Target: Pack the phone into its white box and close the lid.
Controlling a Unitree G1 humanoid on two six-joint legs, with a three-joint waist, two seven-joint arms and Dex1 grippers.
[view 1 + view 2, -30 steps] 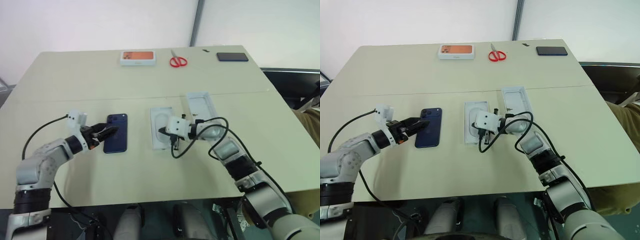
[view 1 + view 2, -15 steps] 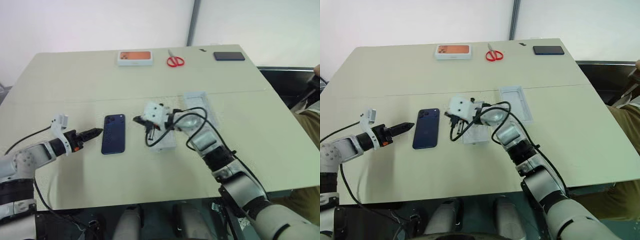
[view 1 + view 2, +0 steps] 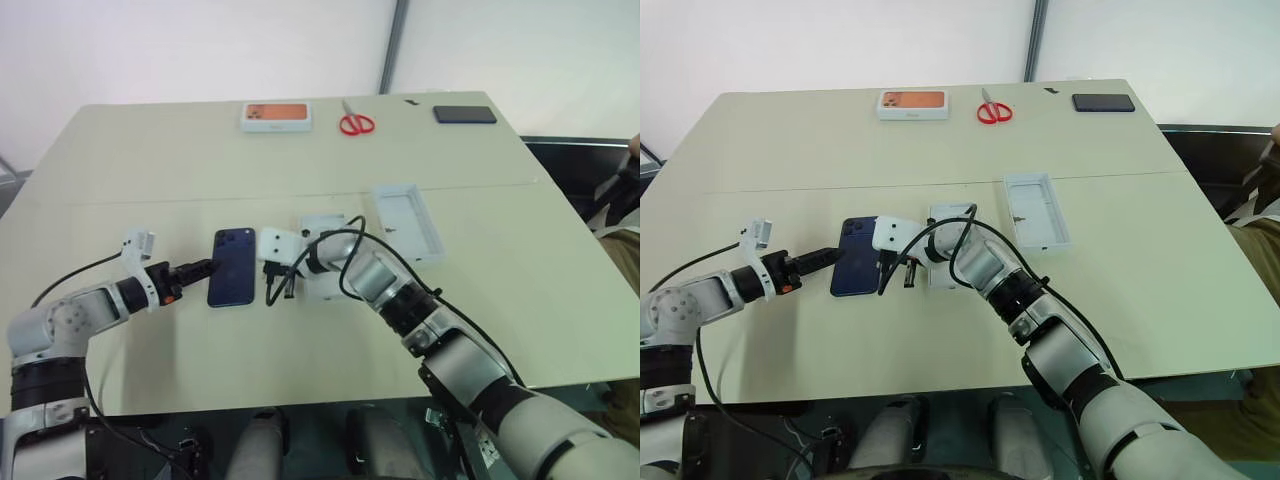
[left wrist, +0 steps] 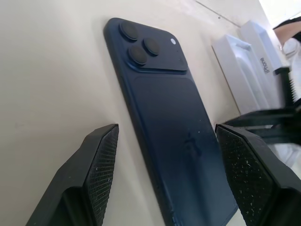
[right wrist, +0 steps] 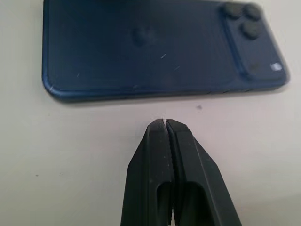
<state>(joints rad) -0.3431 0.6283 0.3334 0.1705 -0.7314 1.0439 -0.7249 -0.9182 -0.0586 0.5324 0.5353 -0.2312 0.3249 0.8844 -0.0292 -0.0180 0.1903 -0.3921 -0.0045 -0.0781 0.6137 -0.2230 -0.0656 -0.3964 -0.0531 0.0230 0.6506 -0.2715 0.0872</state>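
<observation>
- Phone (image 3: 232,266) lies back-up on the worktop (image 3: 180,170), camera cluster at the far end, not yet packed.
- Left end effector (image 3: 203,267), fingers spread wide with nothing between them, sits at the phone's left edge; we judge it is lined up to straddle the width.
- Right end effector (image 5: 164,123), pinched fully closed and empty, points at the opposite long edge, near but apart; we read it as a brace or pusher.
- Lid (image 3: 407,222) rests open-side up, well right of the phone.

far edge: orange-topped box (image 3: 277,116) | red scissors (image 3: 355,123) | black phone (image 3: 464,114)
</observation>
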